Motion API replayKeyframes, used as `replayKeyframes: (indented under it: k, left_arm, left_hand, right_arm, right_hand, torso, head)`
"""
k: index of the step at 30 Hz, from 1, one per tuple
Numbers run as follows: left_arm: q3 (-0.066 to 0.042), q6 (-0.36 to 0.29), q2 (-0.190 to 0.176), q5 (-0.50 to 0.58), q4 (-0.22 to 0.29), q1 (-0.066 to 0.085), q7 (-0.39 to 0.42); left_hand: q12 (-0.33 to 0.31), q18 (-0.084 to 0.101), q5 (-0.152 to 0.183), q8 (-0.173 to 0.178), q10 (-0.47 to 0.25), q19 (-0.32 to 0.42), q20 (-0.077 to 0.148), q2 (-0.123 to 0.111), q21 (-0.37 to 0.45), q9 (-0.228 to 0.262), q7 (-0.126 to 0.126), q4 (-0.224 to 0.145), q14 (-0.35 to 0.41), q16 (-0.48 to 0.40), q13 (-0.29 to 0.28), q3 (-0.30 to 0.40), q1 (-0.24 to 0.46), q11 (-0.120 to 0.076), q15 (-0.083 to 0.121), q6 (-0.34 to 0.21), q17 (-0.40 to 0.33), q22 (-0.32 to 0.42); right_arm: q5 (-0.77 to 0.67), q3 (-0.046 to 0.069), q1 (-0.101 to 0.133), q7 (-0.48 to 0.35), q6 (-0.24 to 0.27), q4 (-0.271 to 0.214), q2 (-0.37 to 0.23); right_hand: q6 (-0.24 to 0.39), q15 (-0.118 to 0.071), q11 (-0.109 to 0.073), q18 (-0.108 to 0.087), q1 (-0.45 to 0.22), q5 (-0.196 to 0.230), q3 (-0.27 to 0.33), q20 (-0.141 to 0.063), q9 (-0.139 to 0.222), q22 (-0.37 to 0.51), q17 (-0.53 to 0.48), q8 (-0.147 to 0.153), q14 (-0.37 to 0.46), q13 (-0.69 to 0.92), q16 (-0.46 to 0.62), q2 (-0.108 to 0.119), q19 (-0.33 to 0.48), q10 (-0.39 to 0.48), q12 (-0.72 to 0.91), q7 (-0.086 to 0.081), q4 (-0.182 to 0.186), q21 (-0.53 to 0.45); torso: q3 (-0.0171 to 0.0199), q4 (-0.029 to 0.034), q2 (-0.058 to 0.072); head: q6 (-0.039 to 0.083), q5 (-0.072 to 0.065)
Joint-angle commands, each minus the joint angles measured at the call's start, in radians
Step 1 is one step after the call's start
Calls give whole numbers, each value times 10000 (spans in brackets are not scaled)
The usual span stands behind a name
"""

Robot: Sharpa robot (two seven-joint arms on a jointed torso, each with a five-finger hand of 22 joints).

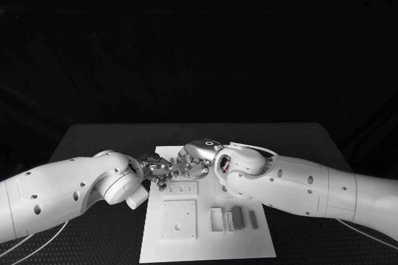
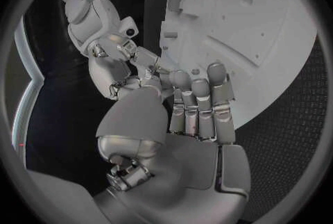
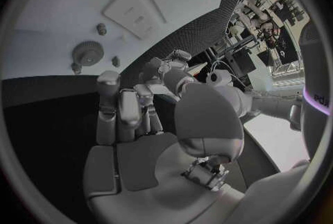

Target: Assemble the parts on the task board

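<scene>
Hands meet fingertip to fingertip, left hand (image 1: 157, 168) and right hand (image 1: 192, 164), grip unclear, over the white task board (image 1: 207, 242) on the black table (image 1: 298, 138).

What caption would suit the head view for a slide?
Both hands, left hand and right hand, meet over the far end of the white task board; grey parts lie nearer the robot.

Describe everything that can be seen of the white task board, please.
The task board is a flat white rectangular plate, matte like plastic, lying on the black table. Raised square plates with small holes sit on it, and slim grey parts lie near its front. In the right wrist view a small gear stands on it. Both hands meet over its far end.
</scene>
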State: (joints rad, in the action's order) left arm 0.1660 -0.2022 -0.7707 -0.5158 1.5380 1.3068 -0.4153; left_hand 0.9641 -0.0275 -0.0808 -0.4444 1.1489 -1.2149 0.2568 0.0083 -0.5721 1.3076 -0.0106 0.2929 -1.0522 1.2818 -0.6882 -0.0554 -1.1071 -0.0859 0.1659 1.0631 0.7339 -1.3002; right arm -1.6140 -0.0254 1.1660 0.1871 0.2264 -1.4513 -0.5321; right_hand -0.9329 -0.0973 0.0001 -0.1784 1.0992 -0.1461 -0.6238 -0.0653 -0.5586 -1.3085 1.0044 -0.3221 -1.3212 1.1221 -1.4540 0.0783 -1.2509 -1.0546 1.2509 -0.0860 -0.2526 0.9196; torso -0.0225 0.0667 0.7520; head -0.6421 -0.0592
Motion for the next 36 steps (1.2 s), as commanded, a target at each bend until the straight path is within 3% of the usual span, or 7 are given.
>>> replayKeyframes:
  k: [1, 22, 29, 31, 33, 36]
  left_arm:
    - [-6, 233, 72, 0, 66, -2, 25]
    - [-6, 383, 96, -1, 125, -1, -18]
    - [-7, 355, 106, 0, 111, -1, -47]
    - [-7, 318, 106, 0, 104, -1, -65]
    - [-7, 323, 106, 0, 104, -1, -60]
    - [-7, 310, 103, 0, 107, -1, -65]
  left_hand:
    - [46, -182, -27, 57, -36, -53, 22, -3, 63, 107, 5, -1, 78, 58, 14, 35, 118, -38, -5, 96, -16, -18]
    - [35, -170, -66, 347, -123, 9, 7, 39, 171, -8, -37, -25, 166, 59, 129, 136, -39, -1, -25, 95, -133, -74]
    - [24, -156, -216, 514, -172, 46, -18, 113, 241, -85, -71, -32, 220, 60, 201, 155, -304, 33, -56, 111, -207, -110]
    - [14, -147, -322, 571, -194, 65, -33, 150, 276, -109, -87, -23, 243, 57, 229, 143, -325, 49, -72, 112, -235, -117]
    - [23, -144, -845, 675, -213, 75, -51, 264, 343, -133, -103, -21, 271, 75, 285, 105, -209, 65, -95, 143, -297, -147]
    - [32, -151, -1028, 712, -222, 79, -52, 291, 365, -129, -103, -35, 283, 89, 306, 93, -272, 65, -96, 152, -321, -169]
  right_arm:
    - [-88, 14, 3, -297, 0, -135, 107]
    - [-80, 14, -5, -308, 35, -183, 178]
    - [-80, 14, -18, -319, 18, -178, 224]
    - [-80, 14, -22, -319, 2, -170, 235]
    - [-80, 14, -32, -318, -19, -134, 256]
    - [-88, 14, -46, -316, -20, -106, 253]
  right_hand:
    - [-269, -59, 38, -834, -8, -44, -5, -42, -12, -171, 12, -54, 14, 8, 23, -4, -18, 29, -21, -286, -32, 40]
    - [-267, -60, 38, -834, -4, -45, -8, -44, -13, -171, 11, -51, 15, 18, 23, -1, -20, 17, -14, -286, -39, 40]
    - [-266, -61, 38, -834, 0, -45, -11, -45, -15, -169, 23, -47, 9, 14, 20, 1, -23, 20, -15, -286, -45, 39]
    - [-266, -61, 38, -834, 0, -45, -11, -45, -16, -169, 22, -46, 9, 20, 20, 1, -24, 13, -11, -286, -46, 38]
    - [-267, -61, 37, -834, 0, -45, -12, -45, -18, -168, 29, -45, 6, 20, 19, 1, -26, 13, -11, -286, -48, 38]
    - [-268, -61, 37, -834, 1, -45, -14, -45, -19, -168, 25, -44, 7, 20, 19, 0, -27, 13, -10, -286, -50, 37]
  torso:
    - [-5, 7, -4]
    - [0, 4, -3]
    - [3, 5, -4]
    - [5, 3, -1]
    - [5, 1, 1]
    - [6, -3, -1]
  head:
    - [-13, -2]
    - [-61, 14]
    - [-84, 17]
    - [-88, 20]
    - [-90, 22]
    - [-98, 24]
